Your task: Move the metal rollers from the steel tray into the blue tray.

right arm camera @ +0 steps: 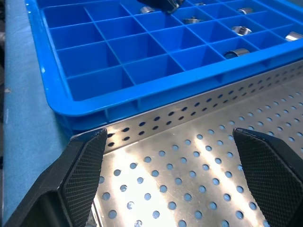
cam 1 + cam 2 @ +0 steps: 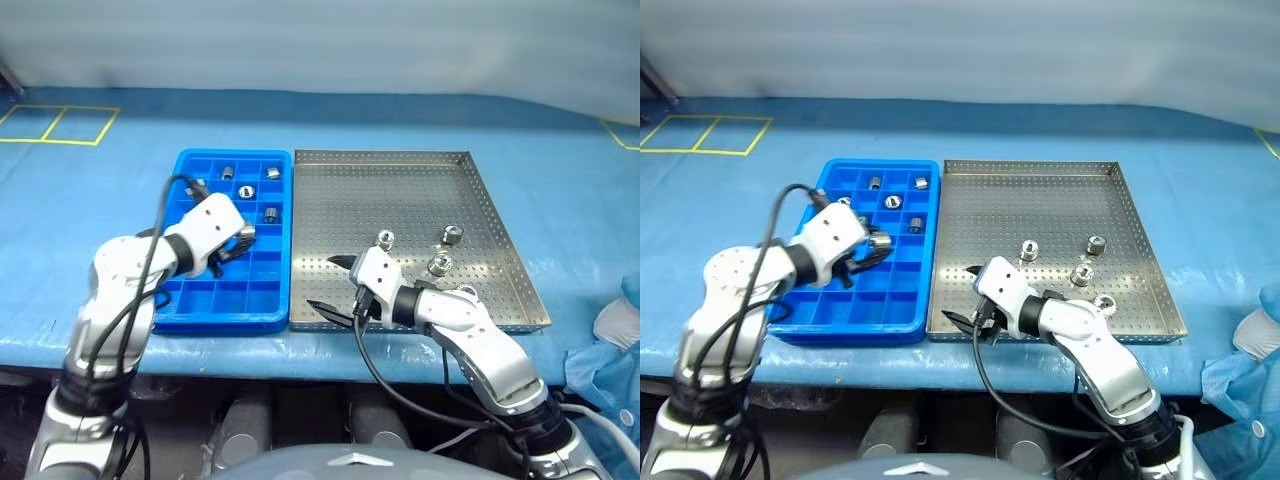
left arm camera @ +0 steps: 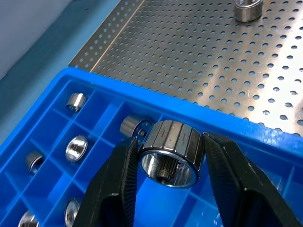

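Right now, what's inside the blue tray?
The blue tray has several metal rollers sitting in its far compartments; its near compartments are empty. The left gripper holds another roller above it, and that arm covers some middle compartments.

Left gripper (image 2: pixel 237 243) — apparently gripping roller (image 2: pixel 246 232) — over blue tray (image 2: pixel 226 312).

Rollers (image 2: pixel 452 235) on steel tray (image 2: pixel 330 175); others in blue tray (image 2: pixel 200 310).
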